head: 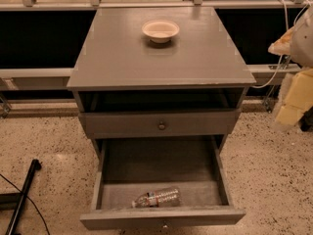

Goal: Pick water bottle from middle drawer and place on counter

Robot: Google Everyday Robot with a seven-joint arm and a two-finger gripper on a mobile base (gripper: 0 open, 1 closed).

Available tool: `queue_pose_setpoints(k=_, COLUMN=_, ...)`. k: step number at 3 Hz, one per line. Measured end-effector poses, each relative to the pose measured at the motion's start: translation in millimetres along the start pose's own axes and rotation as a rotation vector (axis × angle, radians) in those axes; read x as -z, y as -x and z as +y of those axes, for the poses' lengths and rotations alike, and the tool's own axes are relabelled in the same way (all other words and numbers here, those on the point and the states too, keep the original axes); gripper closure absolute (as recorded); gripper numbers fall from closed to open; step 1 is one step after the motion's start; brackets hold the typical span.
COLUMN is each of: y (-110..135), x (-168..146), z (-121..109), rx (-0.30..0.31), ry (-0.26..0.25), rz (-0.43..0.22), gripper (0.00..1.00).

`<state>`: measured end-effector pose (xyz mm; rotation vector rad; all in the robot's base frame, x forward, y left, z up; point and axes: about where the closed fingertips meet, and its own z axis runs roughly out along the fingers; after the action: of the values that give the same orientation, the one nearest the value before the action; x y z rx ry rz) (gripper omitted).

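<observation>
the small clear ribbed plastic water bottle (156,198) lies on its side along the near front of the pulled-out, deep grey wooden middle drawer (161,163), white cap to the left. the flat grey counter (195,58) carries a pale round bowl (160,31) towards its far edge. the gripper (295,99) hangs at the right edge of the scene, well apart from the bottle; whether it is open or closed i cannot tell.

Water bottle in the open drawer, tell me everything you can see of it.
The small clear ribbed plastic water bottle has a white cap and a pale label with red marks. It lies on its side, cap pointing left, on the bare bottom of the wide grey wooden middle drawer, which is pulled open. It lies close to the drawer's front wall. Nothing else touches it. The robot's gripper is at the right edge of the view, well apart from it.
</observation>
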<state>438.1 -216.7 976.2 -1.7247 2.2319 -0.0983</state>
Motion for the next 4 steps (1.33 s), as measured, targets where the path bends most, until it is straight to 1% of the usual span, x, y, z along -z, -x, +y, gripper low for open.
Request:
queue_pose_setpoints(k=1, y=0, x=0, z=0, rx=0.000, ry=0.000, rz=0.000, gripper=0.00)
queue_pose_setpoints(k=2, y=-2, x=-24, z=-5, rx=-0.009, ry=0.023, rz=-0.025, gripper=0.00)
queue_pose_setpoints(k=3, y=-6, x=-62, z=5, rx=0.011, ry=0.017, rz=-0.040, gripper=0.00)
queue_pose_setpoints(k=4, y=-16, x=-135, z=34, rx=0.049, ry=0.048, rz=-0.074, gripper=0.00)
